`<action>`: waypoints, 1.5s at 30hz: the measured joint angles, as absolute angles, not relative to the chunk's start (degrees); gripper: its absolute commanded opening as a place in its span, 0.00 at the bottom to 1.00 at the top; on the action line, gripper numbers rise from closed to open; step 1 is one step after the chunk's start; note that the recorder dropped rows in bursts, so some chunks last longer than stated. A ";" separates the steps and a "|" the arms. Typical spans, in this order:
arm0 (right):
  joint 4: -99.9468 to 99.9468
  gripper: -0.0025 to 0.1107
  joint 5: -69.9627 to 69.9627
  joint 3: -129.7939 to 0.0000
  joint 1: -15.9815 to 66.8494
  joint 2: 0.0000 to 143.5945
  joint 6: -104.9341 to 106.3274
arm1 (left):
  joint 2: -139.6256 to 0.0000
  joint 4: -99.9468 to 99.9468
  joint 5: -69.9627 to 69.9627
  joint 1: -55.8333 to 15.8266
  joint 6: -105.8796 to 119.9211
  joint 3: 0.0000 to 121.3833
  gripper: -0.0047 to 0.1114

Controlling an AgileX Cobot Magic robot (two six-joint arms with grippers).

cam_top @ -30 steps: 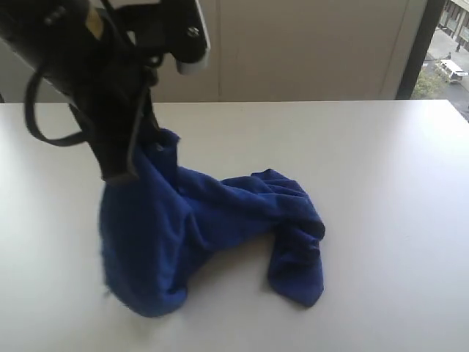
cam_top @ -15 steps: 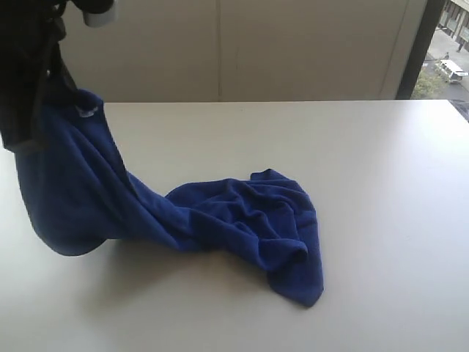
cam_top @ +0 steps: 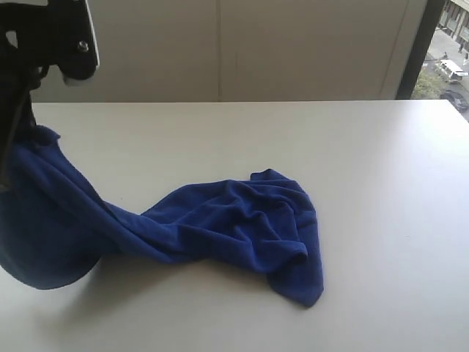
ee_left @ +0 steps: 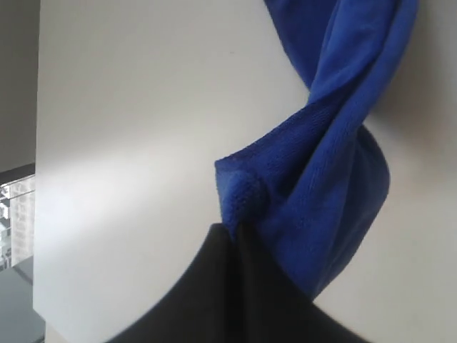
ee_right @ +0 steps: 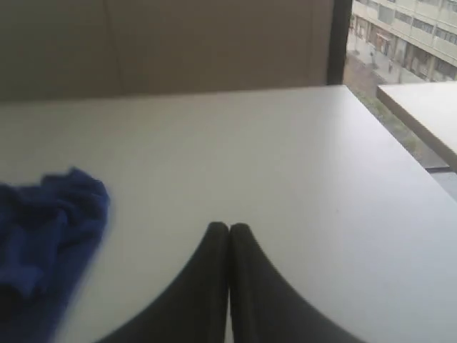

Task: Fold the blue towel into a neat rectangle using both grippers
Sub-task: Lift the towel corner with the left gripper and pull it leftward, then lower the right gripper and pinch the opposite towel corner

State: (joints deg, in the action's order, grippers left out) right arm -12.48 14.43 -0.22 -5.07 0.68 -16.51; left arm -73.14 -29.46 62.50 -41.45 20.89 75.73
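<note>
Item: blue towel point(cam_top: 242, 227), one, deep blue soft cloth, unfolded and crumpled. Location: left half and middle of the white table point(cam_top: 366, 161). The bulk lies in a rumpled heap near the table's middle, with one pointed corner toward the near edge. From the heap a twisted band of cloth rises leftward to a raised end, and below that end a rounded fold hangs at the left border of the exterior view. Left end effector point(ee_left: 232, 239): black fingers pressed together, pinching the towel's raised edge. The cloth bunches at the fingertips and runs away from them in a twist. A black plate point(cam_top: 73, 44) with screws sits on the arm above. Right end effector point(ee_right: 228, 232): black fingers pressed together with nothing between them, over bare table and well apart from the towel. Surroundings: beige wall panels point(cam_top: 293, 51) behind the table, a window strip point(cam_top: 447, 51) showing a street, and a second table point(ee_right: 421, 107) beside the first.
</note>
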 measured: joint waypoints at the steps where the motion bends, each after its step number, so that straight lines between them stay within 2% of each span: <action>1: -11.18 0.02 11.72 -0.22 -5.07 0.68 -17.24 | -73.14 -30.24 61.99 -41.45 20.48 74.89 0.04; 8: -8.92 0.02 -15.08 -0.22 -5.07 0.58 -18.45 | -73.14 -31.95 59.46 -41.45 19.58 72.07 0.04; 14: -8.78 0.02 -27.17 -0.22 -5.07 0.58 -23.42 | -73.14 -32.16 59.22 -41.45 19.30 72.08 0.04; 18: -8.33 0.02 -14.28 -2.92 -5.07 4.15 -25.56 | -73.14 -32.21 59.22 -41.45 18.89 72.08 0.04; 24: -5.60 0.02 11.31 -14.99 -3.12 23.23 -25.74 | -73.14 -32.21 58.27 -41.45 18.57 72.08 0.04; 27: 2.09 0.02 24.09 -24.77 0.09 37.35 -12.28 | -73.14 -31.99 58.07 -41.45 18.57 72.08 0.04; 31: 21.15 0.02 45.11 -38.79 3.84 57.42 18.43 | -73.14 -31.23 57.84 -41.45 18.57 72.08 0.04; 34: 29.37 0.02 55.15 -45.89 5.98 70.35 33.82 | -73.14 -30.81 57.84 -41.45 18.57 72.08 0.04; 39: 31.09 0.07 58.01 -51.48 10.27 85.42 46.93 | -73.14 -30.58 57.75 -41.45 18.46 72.08 0.04; 45: 29.07 0.27 53.26 -53.53 15.52 94.86 51.61 | -73.14 -30.47 57.71 -41.45 18.46 72.08 0.04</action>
State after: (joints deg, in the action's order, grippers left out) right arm 29.07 53.26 -53.53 15.52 94.86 51.61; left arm -73.14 -30.47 57.71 -41.45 18.46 72.08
